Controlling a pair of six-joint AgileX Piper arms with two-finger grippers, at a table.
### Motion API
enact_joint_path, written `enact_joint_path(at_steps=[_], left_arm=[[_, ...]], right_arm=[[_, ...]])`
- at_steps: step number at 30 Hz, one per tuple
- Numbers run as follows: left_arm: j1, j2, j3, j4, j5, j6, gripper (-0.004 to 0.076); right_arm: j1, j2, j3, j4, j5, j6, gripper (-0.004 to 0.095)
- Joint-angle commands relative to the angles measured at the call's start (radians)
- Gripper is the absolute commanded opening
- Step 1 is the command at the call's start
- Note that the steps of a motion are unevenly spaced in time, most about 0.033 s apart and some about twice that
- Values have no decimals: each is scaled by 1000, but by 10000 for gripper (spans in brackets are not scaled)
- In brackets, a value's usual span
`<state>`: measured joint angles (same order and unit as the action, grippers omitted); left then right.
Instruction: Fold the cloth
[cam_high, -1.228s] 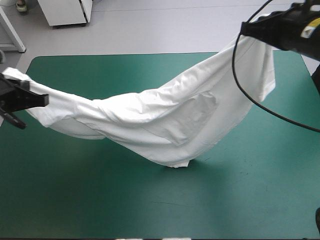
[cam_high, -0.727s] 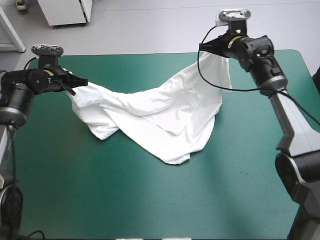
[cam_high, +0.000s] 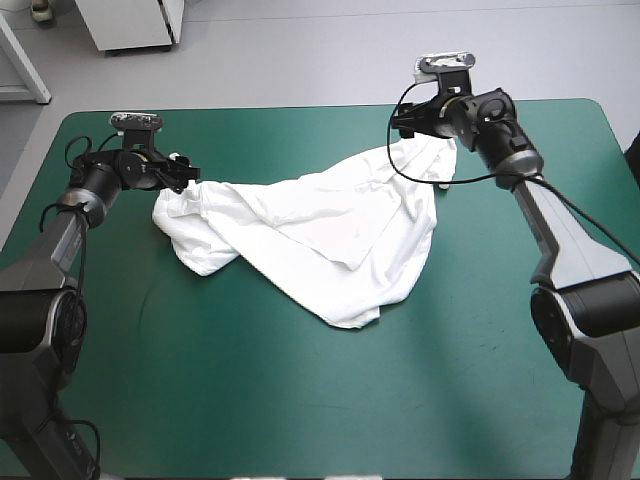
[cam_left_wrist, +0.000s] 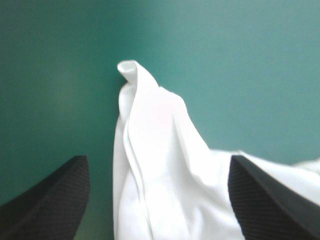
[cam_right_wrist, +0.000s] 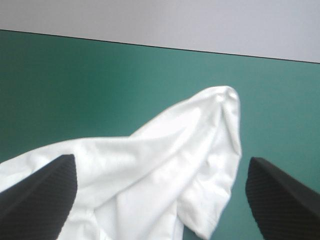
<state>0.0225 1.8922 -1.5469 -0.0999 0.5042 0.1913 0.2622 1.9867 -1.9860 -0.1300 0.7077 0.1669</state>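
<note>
Item: T-shirt (cam_high: 320, 240), white, short-sleeved, one piece.
Condition: crumpled, not folded, with long creases running from one end to the other.
Location: on the tabletop (cam_high: 300, 400), across its far half and centre, roughly midway between the left and right edges. All of it rests on the teal-green cover (cam_high: 480, 330).
Outline: a broad sagging band. It is wide in the middle, where a rounded lobe reaches toward the near edge, and narrow at both ends.
Left end: gathered into a pointed fold that lies between the left fingers (cam_left_wrist: 45, 200) and runs on ahead of them.
Right end: gathered into a rounded peak that lies below the right fingers (cam_right_wrist: 35, 200), with the far edge of the tabletop beyond it.
Left fingers: black, spread wide, one at each side of the cloth, nothing pinched between them. They sit low over the tabletop, toward its left edge.
Right fingers: black, spread wide, with the cloth passing below them ungripped. They sit well above the tabletop near the far edge, right of centre.
Contact: whether the left pair touches the cloth near its bases cannot be told.
Arms: the left comes in from the left side and the right from the right side, with the two pairs of fingers well apart.
</note>
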Motion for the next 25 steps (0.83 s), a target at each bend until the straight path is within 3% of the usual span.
enact_joint_path(at_steps=[1, 5, 9, 15, 18, 25], left_arm=[[-4, -135, -102, -16, 244, -13, 566], [-4, -194, -167, -19, 492, -13, 566], [-4, -234, -182, -12, 523, -13, 566], [-2, -206, -185, -14, 521, -4, 566], [10, -146, -211, -16, 507, -4, 566], [27, 109, -493, -17, 580, -10, 566]], right_arm=[[-7, -194, -37, 4, 132, -8, 798], [-7, -289, -37, 62, 359, -44, 719], [-7, -331, -37, 96, 504, -79, 641], [6, -380, 74, 221, 510, -167, 623], [44, -405, 171, 219, 510, -167, 623], [189, -427, 412, 212, 510, -167, 623]])
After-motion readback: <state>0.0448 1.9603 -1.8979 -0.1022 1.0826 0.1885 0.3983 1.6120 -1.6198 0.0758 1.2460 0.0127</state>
